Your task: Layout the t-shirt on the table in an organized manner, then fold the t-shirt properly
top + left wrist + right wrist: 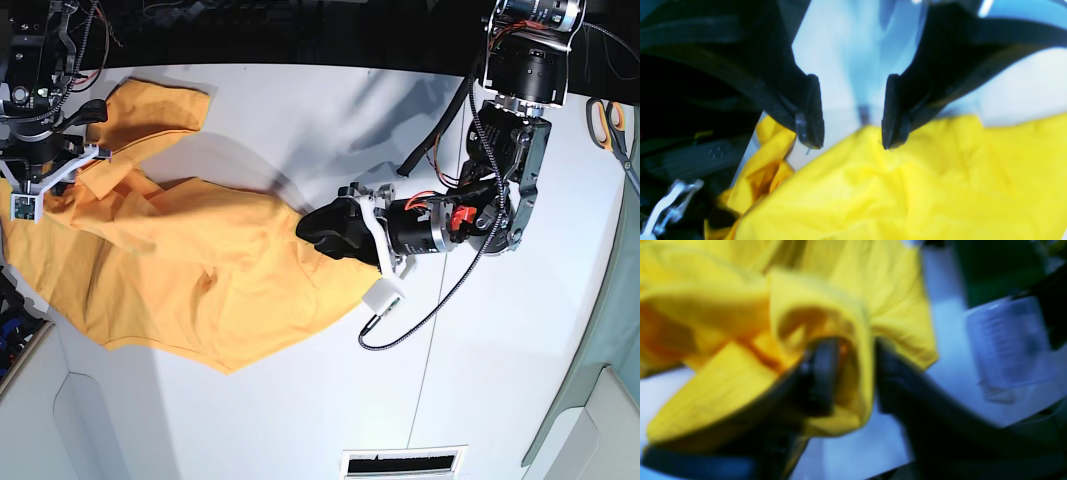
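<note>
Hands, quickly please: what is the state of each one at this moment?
Left hand: open, holding nothing, just above the t-shirt.
Right hand: parted, a fold of the t-shirt between its fingers; grip cannot be told.

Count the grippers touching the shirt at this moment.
1, as far as shows. The right gripper has a shirt fold between its jaws at the far left end. The left gripper stands open at the shirt's right edge, one fingertip above the cloth.

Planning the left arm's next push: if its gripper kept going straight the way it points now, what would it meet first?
Most likely the t-shirt. The left gripper points at its near edge, jaws open and empty just above the yellow cloth, with the table under it. Depth is blurry, so contact may be close.
</note>
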